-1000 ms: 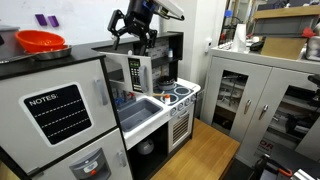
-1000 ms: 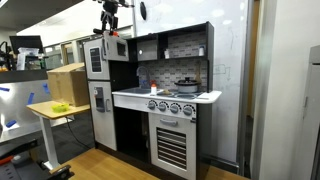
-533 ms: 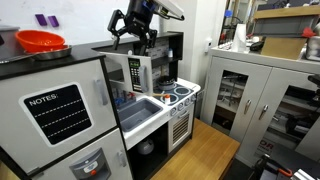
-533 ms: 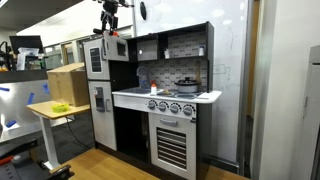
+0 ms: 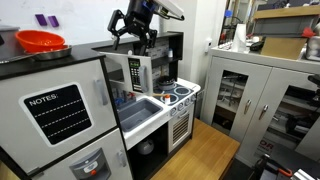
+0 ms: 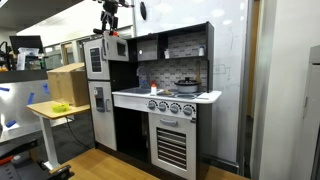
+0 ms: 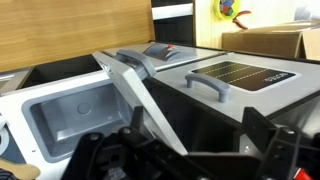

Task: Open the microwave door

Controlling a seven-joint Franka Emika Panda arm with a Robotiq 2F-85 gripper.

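The microwave door point(image 5: 130, 73) is silver-grey framed, with a clear window and a black keypad strip. In the wrist view it shows from above as a pale slab point(image 7: 138, 98) standing out at an angle over the sink, swung partly open. My gripper point(image 5: 135, 38) hangs just above the microwave's top, its fingers spread and holding nothing. In the wrist view the two black fingers point(image 7: 185, 150) straddle the door's top edge without touching it. The gripper also shows high above the kitchen's upper corner in an exterior view point(image 6: 110, 22).
A grey sink point(image 7: 70, 115) lies below the door. A red bowl point(image 5: 40, 42) sits on the fridge top above the white "NOTES" door point(image 5: 58, 110). A stove point(image 5: 180, 92), a metal cabinet point(image 5: 255, 95), a cardboard box point(image 6: 65, 85) and a small table point(image 6: 50, 110) stand around.
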